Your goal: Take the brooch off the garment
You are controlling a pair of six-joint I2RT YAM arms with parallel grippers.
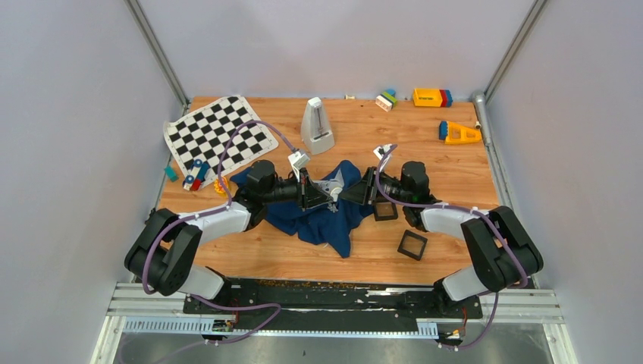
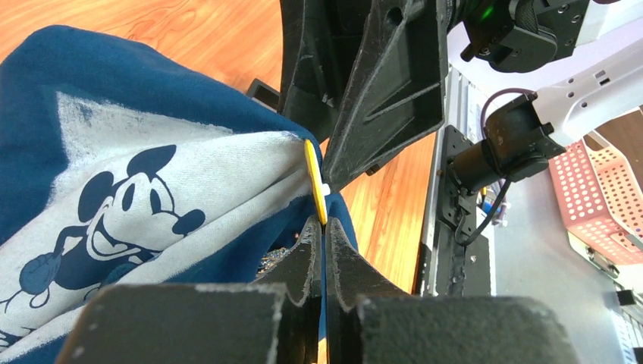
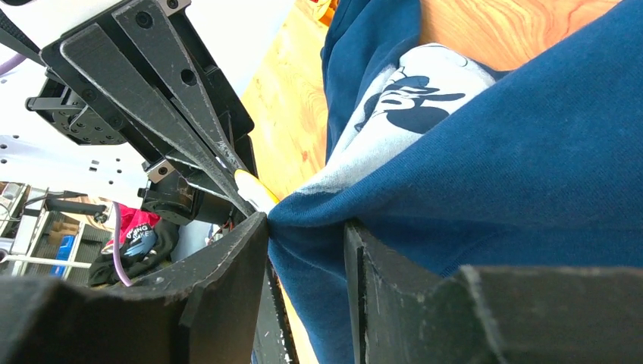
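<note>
Left claw [image 2: 324, 231]: closed on the brooch. My two fingers meet tip to tip on its lower edge, with no gap between them.
Brooch [image 2: 313, 173]: a small yellow-gold disc, seen edge-on from my left wrist, with a little white bit at its middle. It lies against the edge of the grey-white print patch and touches the cloth there. I cannot tell whether it is fastened or free.
Right claw [image 3: 303, 227]: part open around a fold of the garment just beside the brooch. Navy cloth fills the space between my two fingers.
Garment [image 1: 322, 224]: a navy blue T-shirt, crumpled at the middle of the bench. One part is drawn up to the spot where my claws meet, and the cloth runs between the right claw's open fingers.
Print patch [image 2: 114, 212]: Mickey Mouse in navy on grey-white, facing my left wrist camera, its upper corner pulled toward the brooch.
Claws together: tip facing tip above the shirt, very near each other, with the brooch between them.
Bench [image 1: 440, 171]: orange-brown wood.
Black square frames [image 1: 412, 244]: two, to the right of the shirt. One is near the front edge; the other lies just beside my right arm.
Chequered cloth [image 1: 218, 135]: flat at the far left corner, very close to the shirt.
Pale pyramid-shaped piece [image 1: 317, 125]: upright behind the shirt.
</note>
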